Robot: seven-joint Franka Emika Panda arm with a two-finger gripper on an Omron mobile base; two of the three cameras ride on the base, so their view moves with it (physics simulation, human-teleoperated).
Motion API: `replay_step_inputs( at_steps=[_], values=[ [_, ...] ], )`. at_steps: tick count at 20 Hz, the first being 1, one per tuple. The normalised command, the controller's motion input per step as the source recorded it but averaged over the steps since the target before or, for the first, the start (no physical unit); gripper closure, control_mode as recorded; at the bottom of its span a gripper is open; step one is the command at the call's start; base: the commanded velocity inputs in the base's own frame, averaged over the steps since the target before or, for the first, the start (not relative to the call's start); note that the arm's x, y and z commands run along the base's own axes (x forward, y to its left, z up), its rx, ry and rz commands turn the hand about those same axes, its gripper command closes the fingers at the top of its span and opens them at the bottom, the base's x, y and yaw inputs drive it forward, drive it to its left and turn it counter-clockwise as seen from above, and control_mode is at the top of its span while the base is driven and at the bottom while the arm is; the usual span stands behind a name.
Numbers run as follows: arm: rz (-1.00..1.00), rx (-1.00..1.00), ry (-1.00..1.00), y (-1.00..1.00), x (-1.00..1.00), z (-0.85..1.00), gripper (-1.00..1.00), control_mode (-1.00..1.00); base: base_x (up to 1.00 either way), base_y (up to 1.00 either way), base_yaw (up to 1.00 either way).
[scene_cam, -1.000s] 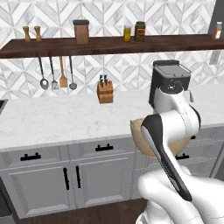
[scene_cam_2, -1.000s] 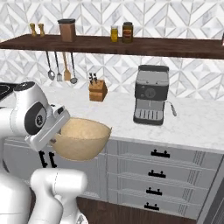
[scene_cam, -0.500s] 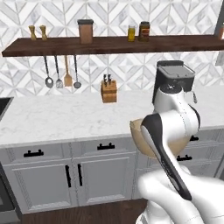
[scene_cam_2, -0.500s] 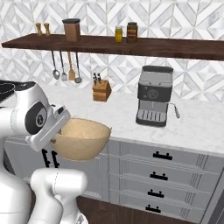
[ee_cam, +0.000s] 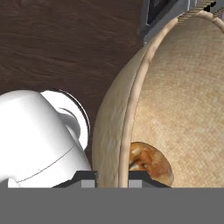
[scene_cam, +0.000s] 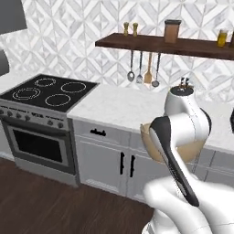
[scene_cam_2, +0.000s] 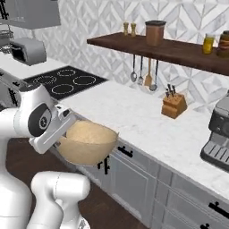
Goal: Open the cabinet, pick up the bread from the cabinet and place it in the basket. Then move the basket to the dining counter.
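My gripper [ee_cam: 111,183] is shut on the rim of the basket [ee_cam: 183,87], a round, deep, tan woven bowl. One finger is outside the wall and one inside. The bread [ee_cam: 148,162], a small brown roll, lies inside the basket close to the fingers. In the right base view the basket [scene_cam_2: 87,143] hangs in the air in front of the grey lower cabinets, level with the counter edge. In the left base view my own arm hides most of the basket [scene_cam: 147,137]. The dining counter is out of view. I cannot tell which cabinet held the bread.
A black cooktop with an oven [scene_cam: 45,93] stands at the left. Beside it runs the marble counter [scene_cam: 119,103]. A knife block [scene_cam_2: 173,105], a coffee machine [scene_cam_2: 219,134] and a toaster [scene_cam_2: 27,49] stand on the counter. A wooden shelf [scene_cam_2: 156,47] hangs above, and dark wood floor [scene_cam: 45,205] lies below.
Both base views have swung: the stove has come into view at the left, and the knife block and coffee machine have slid right. The basket stays in the gripper.
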Motion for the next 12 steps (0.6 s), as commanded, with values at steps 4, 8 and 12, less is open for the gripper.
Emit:
replay_step_inputs(
  at_steps=[4, 8, 12],
  values=[
    [0.00, 0.00, 0.00, 0.00, 0.00, 0.00, 1.00, 1.00, 0.00, 0.00, 1.00],
    [0.00, 0.00, 0.00, 0.00, 0.00, 0.00, 1.00, 1.00, 0.00, -0.01, 1.00],
    [0.00, 0.00, 0.00, 0.00, 0.00, 0.00, 1.00, 1.00, 0.00, -0.14, 1.00]
  ],
)
